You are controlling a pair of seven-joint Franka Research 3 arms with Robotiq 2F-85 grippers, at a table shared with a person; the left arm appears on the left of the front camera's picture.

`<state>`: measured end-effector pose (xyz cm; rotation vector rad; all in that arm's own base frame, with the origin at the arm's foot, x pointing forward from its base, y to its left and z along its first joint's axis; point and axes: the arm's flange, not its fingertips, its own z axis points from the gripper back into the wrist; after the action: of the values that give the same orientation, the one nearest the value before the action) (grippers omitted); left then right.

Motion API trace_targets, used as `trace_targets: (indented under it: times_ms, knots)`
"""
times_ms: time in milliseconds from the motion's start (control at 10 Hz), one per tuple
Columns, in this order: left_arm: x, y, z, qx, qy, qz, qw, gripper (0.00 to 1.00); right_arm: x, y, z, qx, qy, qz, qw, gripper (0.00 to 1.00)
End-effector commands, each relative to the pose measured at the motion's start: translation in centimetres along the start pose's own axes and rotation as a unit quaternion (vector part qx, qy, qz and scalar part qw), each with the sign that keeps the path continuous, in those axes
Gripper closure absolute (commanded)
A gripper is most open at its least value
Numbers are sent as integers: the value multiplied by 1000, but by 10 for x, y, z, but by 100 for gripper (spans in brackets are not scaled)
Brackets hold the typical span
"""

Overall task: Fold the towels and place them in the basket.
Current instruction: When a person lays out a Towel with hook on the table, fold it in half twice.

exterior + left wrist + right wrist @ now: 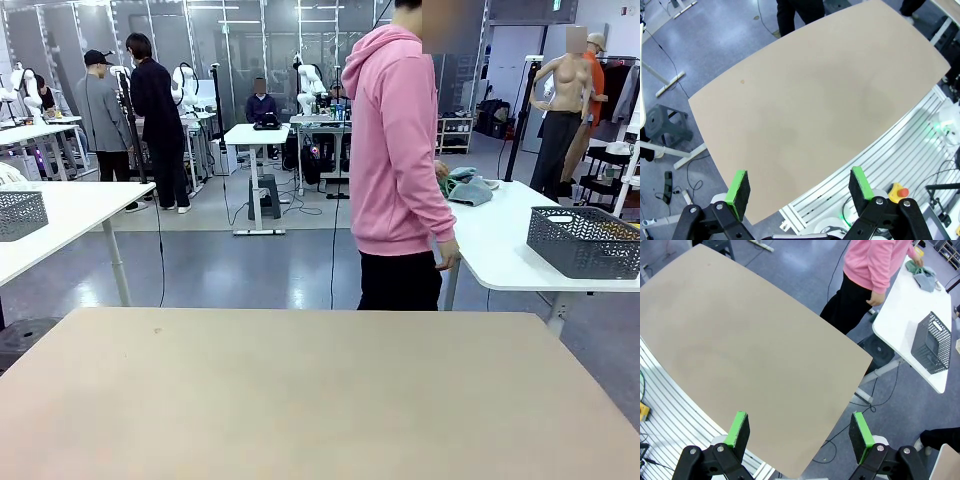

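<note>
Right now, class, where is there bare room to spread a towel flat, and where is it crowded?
The beige table is bare from its near edge to the far edge, where the person stands. On the white side table a free patch lies between the towels and the basket; those two crowd its ends.

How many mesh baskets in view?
2. The left basket sits on the left white table; the right basket sits on the right white table beside the person in pink. Others may be hidden behind people.
</note>
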<state>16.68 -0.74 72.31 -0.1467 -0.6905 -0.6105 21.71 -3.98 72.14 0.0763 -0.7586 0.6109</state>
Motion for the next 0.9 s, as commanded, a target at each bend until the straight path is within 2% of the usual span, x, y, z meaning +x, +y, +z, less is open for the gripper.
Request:
trace_targets:
  times_ms: [0, 800]
  knots:
    - [3, 1, 3, 1, 2, -1, 1000, 0, 1, -1, 0, 0, 1, 0, 1000, 0]
    - [3, 1, 3, 1, 2, -1, 1000, 0, 1, -1, 0, 0, 1, 0, 1000, 0]
